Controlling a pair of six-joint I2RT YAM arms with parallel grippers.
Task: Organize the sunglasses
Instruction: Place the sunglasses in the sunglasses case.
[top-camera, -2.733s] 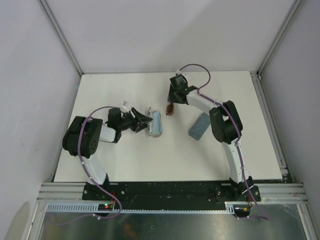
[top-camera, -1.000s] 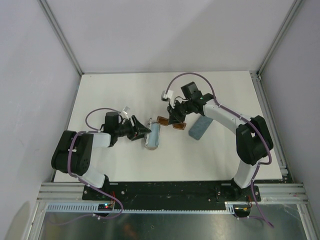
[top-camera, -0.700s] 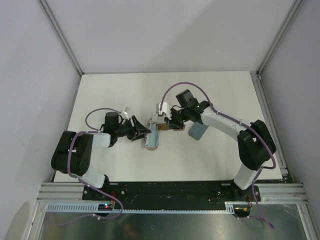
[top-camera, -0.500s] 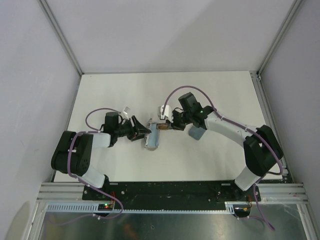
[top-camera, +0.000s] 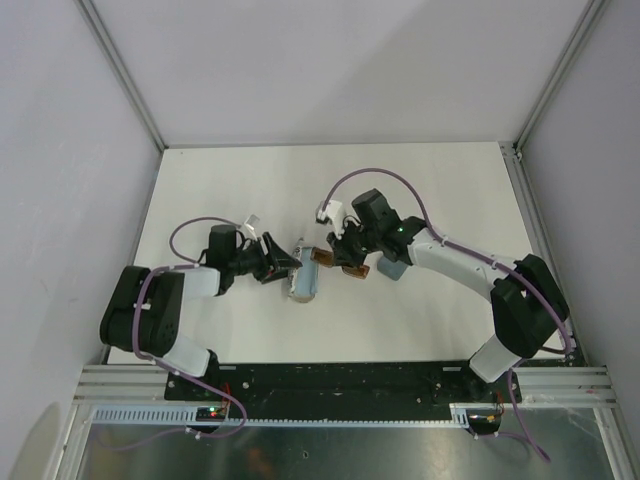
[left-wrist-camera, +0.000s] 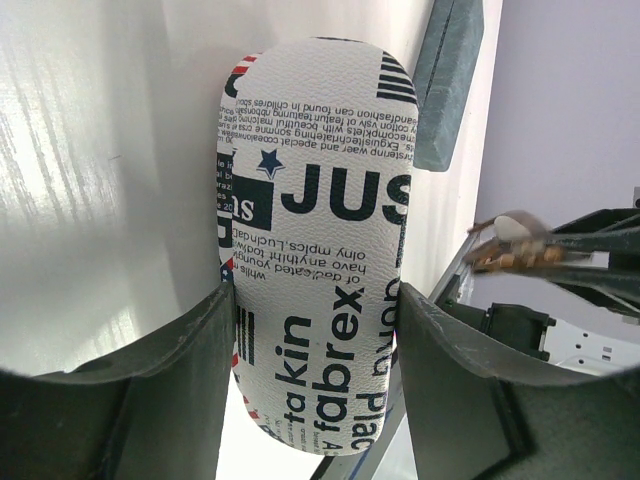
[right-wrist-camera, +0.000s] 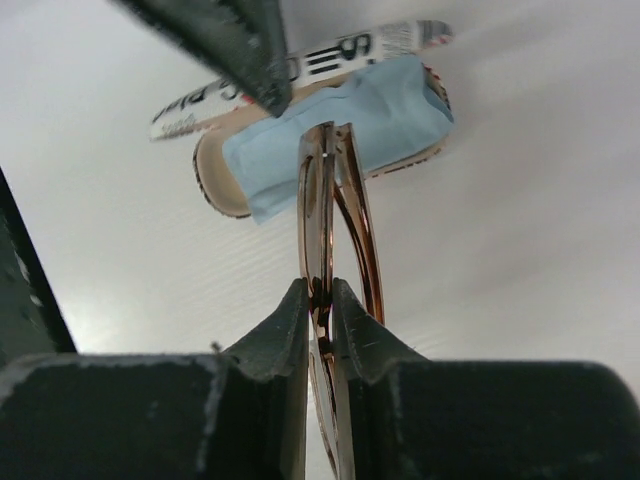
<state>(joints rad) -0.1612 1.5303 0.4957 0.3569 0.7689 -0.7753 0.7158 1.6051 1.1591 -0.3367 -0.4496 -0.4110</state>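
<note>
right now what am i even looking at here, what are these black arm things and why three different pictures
These are two robot arms bolted to the near edge of a white table. The overhead picture comes from a fixed camera above and behind them. The other two come from cameras on each arm's wrist, looking along its own fingers.

The left pincer grips the lid of a case printed with newspaper-style lettering, holding the case open. Inside lies a light blue cloth.

The right pincer is shut on a folded pair of brown-amber sunglasses, held above the table just beside that open case.

A plain grey-blue case lies on the table, partly under the right arm.
</note>
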